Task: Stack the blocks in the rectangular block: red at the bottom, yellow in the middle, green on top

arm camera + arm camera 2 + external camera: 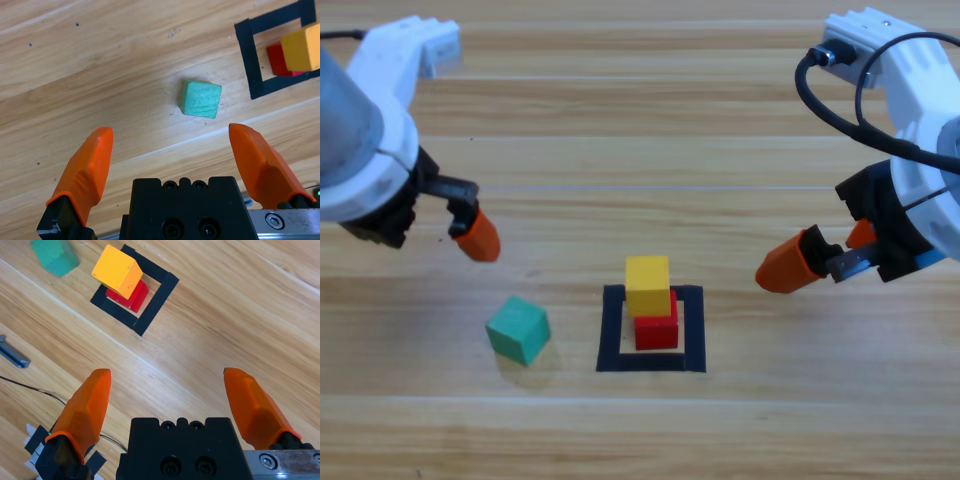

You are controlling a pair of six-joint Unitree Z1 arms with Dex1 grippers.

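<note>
The red cube (658, 330) rests inside the black square frame (611, 335) at the table's middle. On top of it sits the yellow cube (648, 285), shifted a little toward the left and back. Left of the frame, on bare wood, the green cube (518, 330) lies alone. My left gripper (470, 235) hovers up and to the left of the green cube; in the left wrist view it (171, 132) is open, with the green cube (200, 99) just beyond its jaws. My right gripper (820, 250) hangs open to the right of the frame, holding nothing.
Bare wooden planks surround the frame. In the right wrist view the frame (160, 295) and the stack lie far ahead, and a thin cable (35, 390) and a small metal piece (14, 354) lie at the left.
</note>
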